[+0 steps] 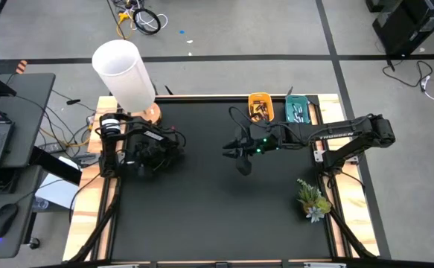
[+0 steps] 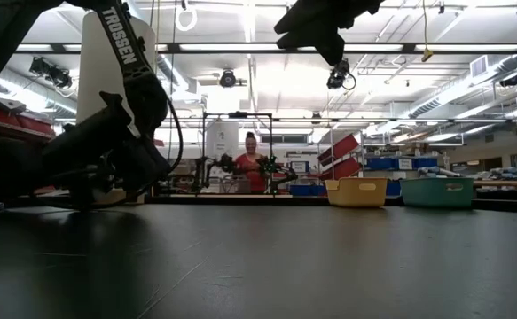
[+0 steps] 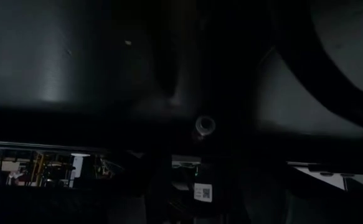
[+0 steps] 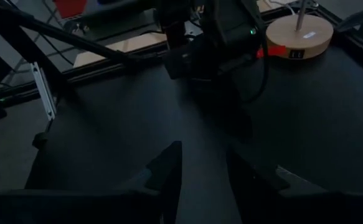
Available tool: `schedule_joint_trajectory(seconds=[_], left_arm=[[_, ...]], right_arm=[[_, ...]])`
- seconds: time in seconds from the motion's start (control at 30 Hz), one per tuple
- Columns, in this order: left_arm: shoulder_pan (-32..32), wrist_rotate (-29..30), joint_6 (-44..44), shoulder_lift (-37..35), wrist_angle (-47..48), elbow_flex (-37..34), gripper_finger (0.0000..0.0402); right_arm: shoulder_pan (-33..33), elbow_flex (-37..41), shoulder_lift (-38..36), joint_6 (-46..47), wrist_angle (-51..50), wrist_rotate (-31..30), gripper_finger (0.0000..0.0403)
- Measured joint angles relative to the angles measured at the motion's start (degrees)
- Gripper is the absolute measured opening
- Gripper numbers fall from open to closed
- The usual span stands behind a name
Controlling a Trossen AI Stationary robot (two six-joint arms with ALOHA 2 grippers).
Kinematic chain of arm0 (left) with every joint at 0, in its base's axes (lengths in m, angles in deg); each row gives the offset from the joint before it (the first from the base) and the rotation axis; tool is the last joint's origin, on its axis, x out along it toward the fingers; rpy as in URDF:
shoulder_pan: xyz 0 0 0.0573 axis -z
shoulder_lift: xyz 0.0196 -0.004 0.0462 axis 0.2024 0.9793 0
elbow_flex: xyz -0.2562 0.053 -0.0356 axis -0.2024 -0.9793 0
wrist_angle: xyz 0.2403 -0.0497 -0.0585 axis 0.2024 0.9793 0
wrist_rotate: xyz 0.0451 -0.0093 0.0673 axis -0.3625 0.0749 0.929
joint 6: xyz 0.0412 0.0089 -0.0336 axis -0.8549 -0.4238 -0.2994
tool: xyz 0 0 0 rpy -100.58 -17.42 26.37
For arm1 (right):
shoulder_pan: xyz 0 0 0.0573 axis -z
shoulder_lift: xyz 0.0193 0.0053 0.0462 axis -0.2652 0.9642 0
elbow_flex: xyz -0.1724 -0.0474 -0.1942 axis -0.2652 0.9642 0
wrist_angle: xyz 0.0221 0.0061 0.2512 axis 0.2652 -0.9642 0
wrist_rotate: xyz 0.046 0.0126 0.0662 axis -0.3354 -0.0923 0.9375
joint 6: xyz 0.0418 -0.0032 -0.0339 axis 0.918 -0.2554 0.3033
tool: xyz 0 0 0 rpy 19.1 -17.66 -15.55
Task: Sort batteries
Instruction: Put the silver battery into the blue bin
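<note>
At table's far edge, batteries (image 1: pixel 258 112) sit in yellow tray (image 1: pixel 260 97) beside teal tray (image 1: pixel 298 110): small, stiff, slippery, best pinched mid-body; right gripper (image 4: pixel 203 163) hovers empty, narrowly parted, left gripper unclear.

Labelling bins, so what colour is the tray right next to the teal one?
Yellow tray, beside the teal tray; clearest in the high view.

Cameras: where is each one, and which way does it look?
High view: above, straight down on the table; both arms show.
Low view: at tabletop height, looking across; the left arm fills its left side.
Left wrist view: dark, little can be told.
Right wrist view: past the right gripper toward the left arm.
High and low share the yellow tray and teal tray.
</note>
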Motion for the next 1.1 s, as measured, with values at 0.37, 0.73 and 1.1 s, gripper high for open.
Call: schedule_joint_trajectory(seconds=[0.37,0.73,1.1], left_arm=[[0.0,0.0,0.1,0.3,-0.1,-0.2,0.0177],[0.5,-0.2,1.8,3.4,-0.1,0.4,0.0177],[0.5,-1.3,3.5,2.8,-1.2,0.3,0.0176]], right_arm=[[0.0,0.0,0.0,0.4,1.7,0.0,0.0133],[-0.7,0.0,-0.2,-0.8,1.2,0.6,0.0133],[-0.7,0.0,-1.0,-1.7,-0.1,1.9,0.0133]])
